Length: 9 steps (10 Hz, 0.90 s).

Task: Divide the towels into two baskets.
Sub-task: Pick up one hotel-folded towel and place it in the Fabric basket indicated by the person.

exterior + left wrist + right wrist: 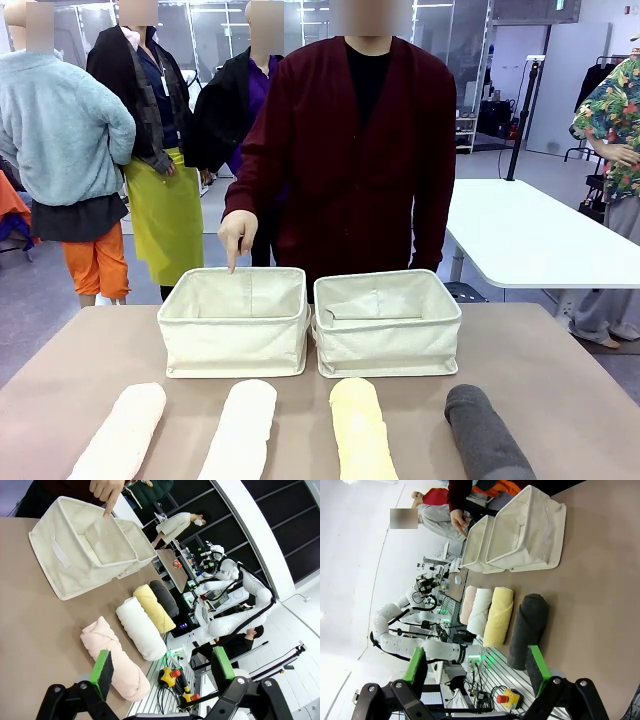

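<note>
Hovering my left end effector (pixel 162 669) and right end effector (pixel 476 666), jaws apart and empty; four rolled towels (pixel 240 432) are lying side by side at six o'clock on the worktop (pixel 560 370), ready for picking; a person's hand (pixel 237 235) is pointing into the eleven o'clock basket (pixel 235 345), probably choosing it.

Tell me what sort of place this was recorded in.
Probably an indoor robotics lab or data-collection hall, not a home: an emergency-stop button and loose cables sit beside the work table, a plain white table stands behind the person, and glass partitions line the back.
</note>
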Each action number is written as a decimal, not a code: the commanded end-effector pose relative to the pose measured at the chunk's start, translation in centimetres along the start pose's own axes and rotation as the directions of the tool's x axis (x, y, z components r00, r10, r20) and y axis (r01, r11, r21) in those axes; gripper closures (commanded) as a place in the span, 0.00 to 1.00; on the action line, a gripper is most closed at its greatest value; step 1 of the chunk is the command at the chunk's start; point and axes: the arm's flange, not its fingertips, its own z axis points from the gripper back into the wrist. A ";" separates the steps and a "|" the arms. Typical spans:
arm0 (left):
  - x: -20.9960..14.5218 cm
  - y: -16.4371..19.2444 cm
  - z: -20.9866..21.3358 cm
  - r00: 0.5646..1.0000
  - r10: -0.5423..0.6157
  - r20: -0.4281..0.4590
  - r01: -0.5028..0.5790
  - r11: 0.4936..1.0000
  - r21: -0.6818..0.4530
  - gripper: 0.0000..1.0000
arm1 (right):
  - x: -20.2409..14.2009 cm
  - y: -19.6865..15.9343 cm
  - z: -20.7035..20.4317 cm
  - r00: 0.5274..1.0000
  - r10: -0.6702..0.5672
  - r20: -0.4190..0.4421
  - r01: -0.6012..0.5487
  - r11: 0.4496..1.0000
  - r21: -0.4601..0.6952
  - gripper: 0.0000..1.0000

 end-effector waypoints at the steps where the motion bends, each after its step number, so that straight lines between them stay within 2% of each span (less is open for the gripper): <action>1: -0.1 -0.2 0.2 1.000 -0.003 0.005 0.003 1.000 0.002 0.00 | -0.1 0.2 0.1 1.000 0.006 0.002 -0.006 1.000 0.010 0.00; 4: 0.0 0.0 0.0 1.000 0.000 0.000 0.000 1.000 0.000 0.00 | -0.1 0.2 0.1 1.000 0.006 0.002 -0.006 1.000 0.010 0.00; 5: 0.5 -2.3 -1.3 0.996 -0.037 -0.077 0.043 0.996 0.074 0.00 | -0.1 0.2 0.1 1.000 0.006 0.002 -0.006 1.000 0.010 0.00; 6: 0.8 -4.0 -3.3 0.989 -0.026 -0.147 0.055 0.979 0.194 0.00 | -0.1 0.2 0.1 1.000 0.006 0.002 -0.006 1.000 0.010 0.00; 9: 1.2 -6.7 -11.0 0.940 0.007 -0.341 0.128 0.920 0.371 0.00 | -0.1 0.2 0.1 1.000 0.006 0.002 -0.006 1.000 0.010 0.00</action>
